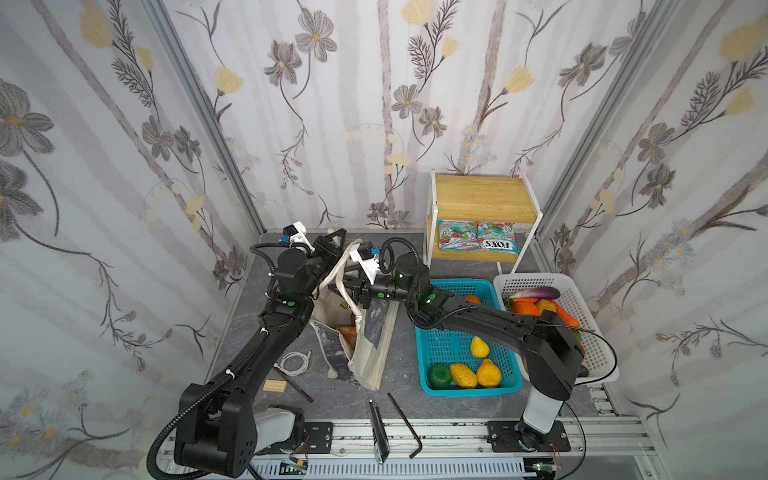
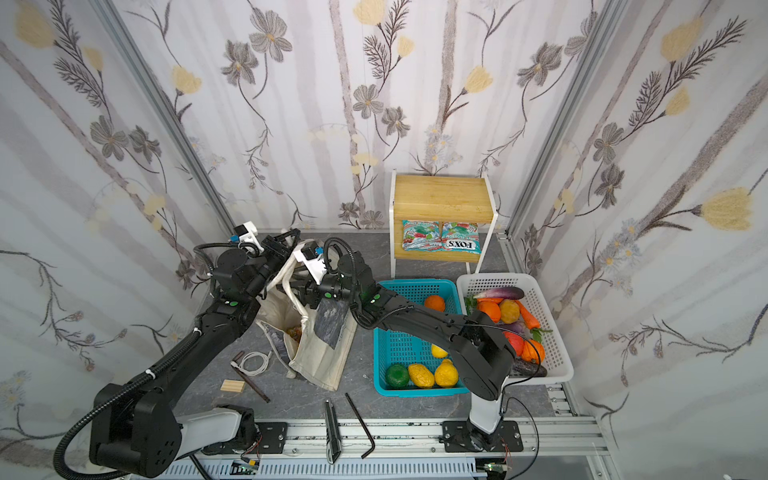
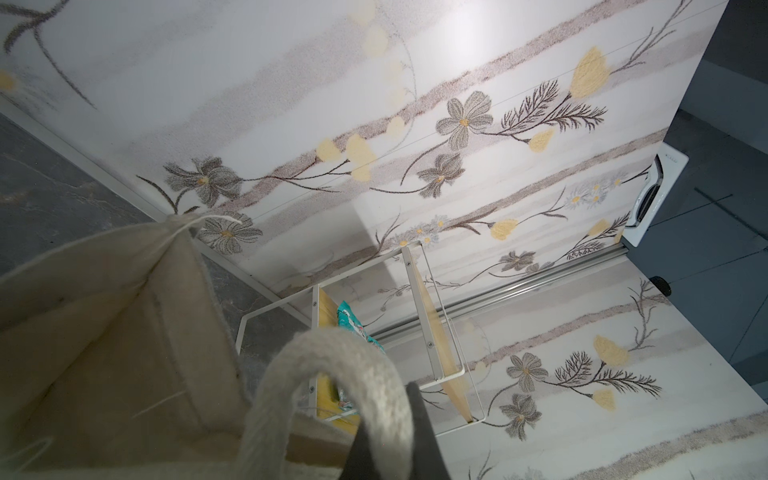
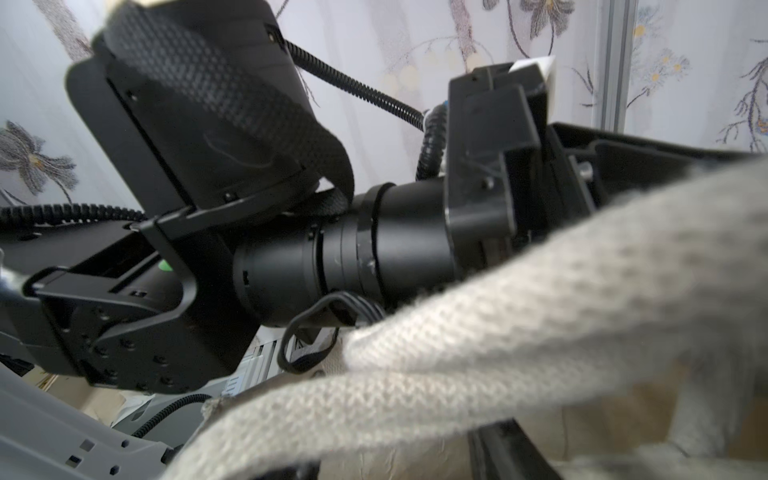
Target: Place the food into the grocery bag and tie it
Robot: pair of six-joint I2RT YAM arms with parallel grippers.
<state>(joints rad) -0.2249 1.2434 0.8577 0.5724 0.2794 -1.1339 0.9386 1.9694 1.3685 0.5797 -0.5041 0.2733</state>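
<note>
The grocery bag (image 1: 376,353) (image 2: 322,357), a cream tote with dark printed panels, stands mid-table with its mouth open. Orange and yellow food (image 1: 347,332) (image 2: 294,332) shows inside it; the rest of the bag's contents are hidden. My left gripper (image 1: 337,243) (image 2: 289,241) (image 3: 390,440) is raised behind the bag, shut on one cream loop handle (image 3: 332,361). My right gripper (image 1: 334,286) (image 2: 298,286) (image 4: 399,457) hovers over the bag mouth, close beside the left wrist. Its fingers stand apart, and a handle strap (image 4: 498,324) lies loosely across them.
A teal basket (image 1: 428,361) with yellow and green fruit, and a white basket (image 1: 582,299) of vegetables, sit to the right. A wooden shelf (image 1: 482,199) at the back holds FOX'S packets (image 1: 478,239). A white cable (image 1: 293,363), wood block (image 1: 275,385) and hex key (image 1: 405,424) lie in front.
</note>
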